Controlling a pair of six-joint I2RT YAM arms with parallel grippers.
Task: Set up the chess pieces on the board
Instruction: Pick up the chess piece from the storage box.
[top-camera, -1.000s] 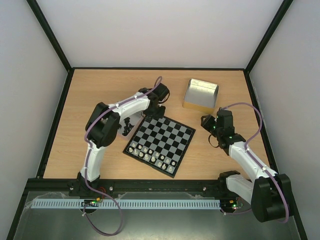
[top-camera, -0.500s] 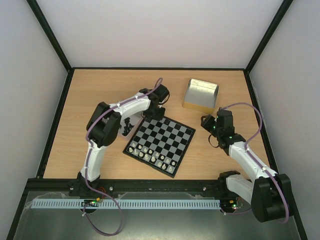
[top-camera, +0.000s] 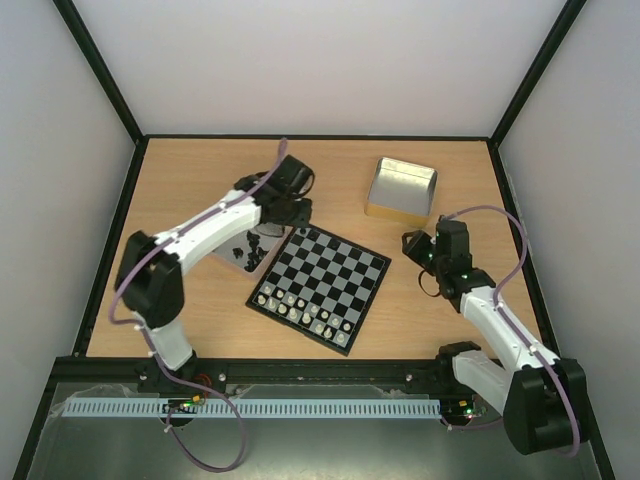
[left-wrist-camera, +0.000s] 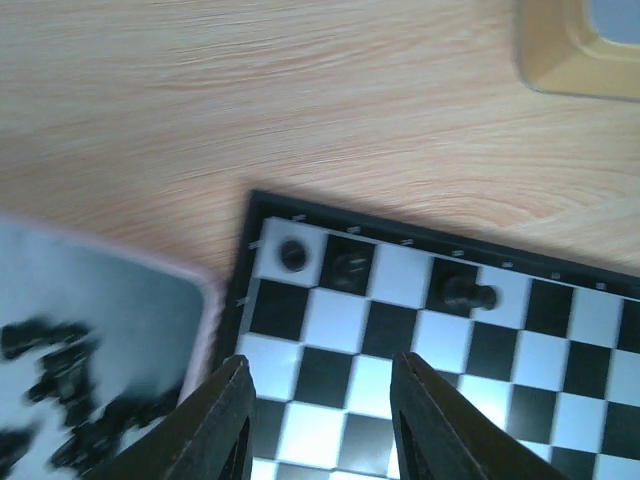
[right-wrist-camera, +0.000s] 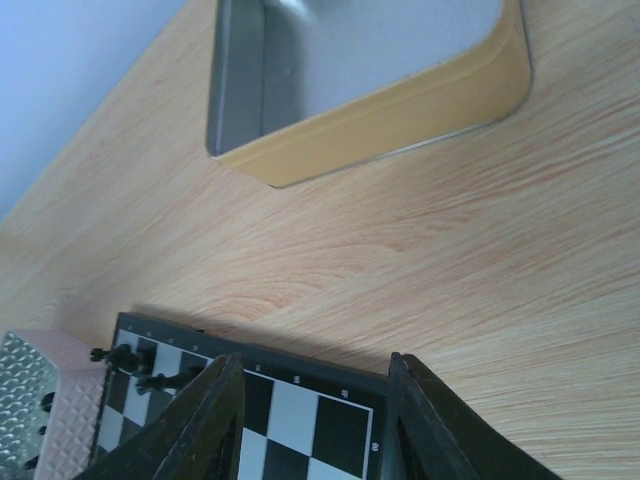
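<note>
Black chess pieces (left-wrist-camera: 350, 268), three tiny ones, stand on the far row of the small black-and-grey checked board (left-wrist-camera: 333, 320), near its left corner. The rest lie heaped in the pinkish plastic tray (left-wrist-camera: 120, 300) just beside that corner.

Left claw (left-wrist-camera: 320, 400): spread, holding nothing, above the board's left edge. Right claw (right-wrist-camera: 315, 390): spread, empty, near the board's opposite far corner.

Hazard: the heaped pieces invite a double pinch or a slip. A low pass may topple the placed pieces or shift the board.

Compared with one second ago, the left arm has swung its elbow out to the left, uncovering the tray.
</note>
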